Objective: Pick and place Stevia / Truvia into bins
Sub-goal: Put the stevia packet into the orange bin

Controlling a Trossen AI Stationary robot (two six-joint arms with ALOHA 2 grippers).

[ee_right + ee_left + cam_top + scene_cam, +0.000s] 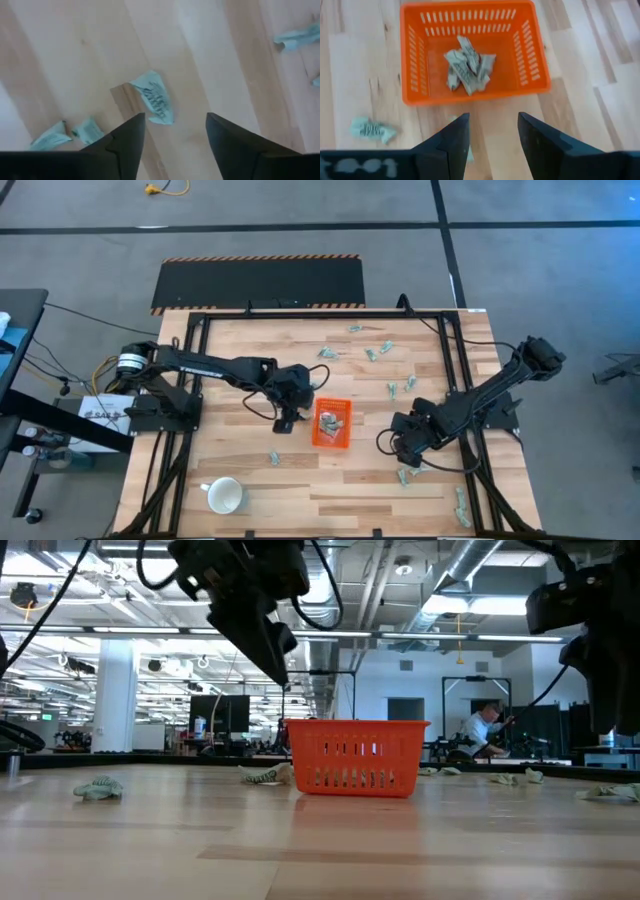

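Note:
The orange bin [332, 423] stands mid-table with several pale green Stevia sachets [467, 70] lying in it. My left gripper [492, 135] hangs open just left of the bin [475, 20], above the wood, with nothing between its fingers; the low view shows it [275, 650] well above the table. My right gripper [175, 135] is open over the table's right part [403, 450], pointing down above one loose sachet [152, 97] that lies flat on the wood. Other sachets lie nearby [87, 129] and beside the bin [370, 130].
Loose sachets are scattered on the far part of the table [380, 348], right of the bin [392, 388], near the right front [462, 505] and left front [275, 458]. A white mug [225, 496] lies near the front left. A black frame [450, 340] edges the table.

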